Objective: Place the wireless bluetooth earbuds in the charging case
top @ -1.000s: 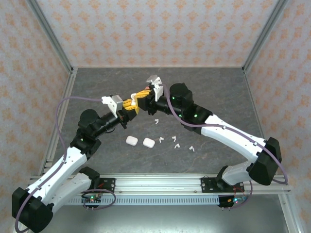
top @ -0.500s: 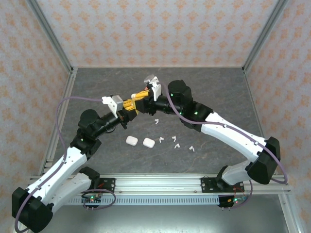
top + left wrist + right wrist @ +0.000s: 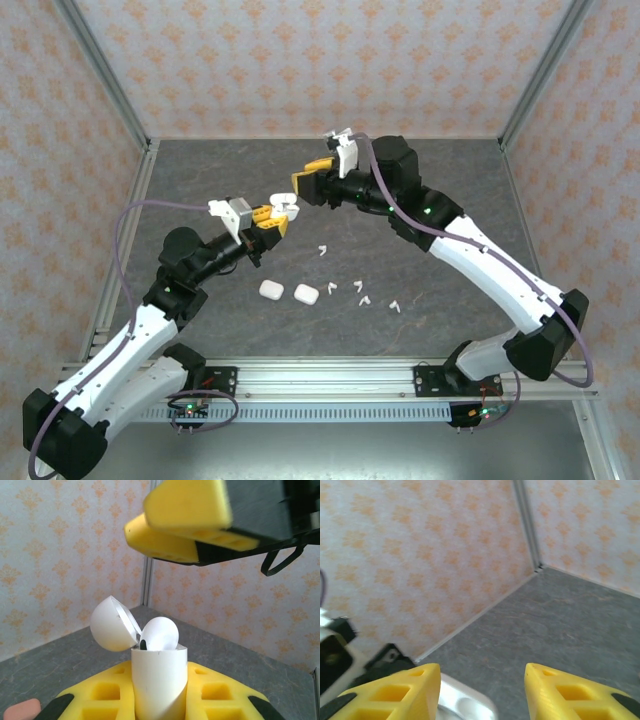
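Pulling away, the right gripper (image 3: 311, 184) is holding its fingers apart, empty. The left gripper (image 3: 273, 216) is clamping the open charging case (image 3: 159, 685) between its fingers, one earbud (image 3: 160, 634) seated inside. Loose earbuds (image 3: 364, 300) are still waiting on the table, well away from both grippers' fingers.

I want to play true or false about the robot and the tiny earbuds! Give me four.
1. The left hand holds a white case with its lid open. True.
2. The right hand is squeezing an earbud. False: its fingers are apart with nothing between them.
3. Two more white cases lie side by side on the table. True.
4. The loose earbuds sit in a bowl. False: they lie scattered on the bare table.
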`<action>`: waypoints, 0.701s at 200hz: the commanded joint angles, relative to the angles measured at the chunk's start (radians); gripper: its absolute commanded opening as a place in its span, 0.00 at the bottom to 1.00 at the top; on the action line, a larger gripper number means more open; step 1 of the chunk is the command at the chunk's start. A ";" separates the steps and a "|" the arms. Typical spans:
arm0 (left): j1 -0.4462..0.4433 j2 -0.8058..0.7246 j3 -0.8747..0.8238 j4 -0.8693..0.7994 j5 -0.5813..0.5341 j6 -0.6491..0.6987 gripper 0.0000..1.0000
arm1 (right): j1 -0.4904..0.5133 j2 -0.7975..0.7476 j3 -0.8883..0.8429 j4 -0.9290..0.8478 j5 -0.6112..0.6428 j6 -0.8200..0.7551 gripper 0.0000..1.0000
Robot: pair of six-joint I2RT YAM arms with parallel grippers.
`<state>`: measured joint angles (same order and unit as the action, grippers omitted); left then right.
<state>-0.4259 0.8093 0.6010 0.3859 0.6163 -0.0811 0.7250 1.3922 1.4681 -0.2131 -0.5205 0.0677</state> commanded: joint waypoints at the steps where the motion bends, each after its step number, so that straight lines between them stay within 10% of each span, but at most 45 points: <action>1: -0.007 -0.018 0.010 0.036 -0.001 0.001 0.00 | -0.042 -0.008 0.003 -0.072 0.086 0.073 0.48; 140: -0.009 -0.046 0.002 0.007 -0.005 0.011 0.00 | -0.121 0.407 -0.130 -0.159 0.199 0.200 0.64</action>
<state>-0.4259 0.7792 0.6010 0.3851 0.6163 -0.0803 0.5732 1.7332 1.3556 -0.4042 -0.3569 0.2478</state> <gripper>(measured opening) 0.191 0.573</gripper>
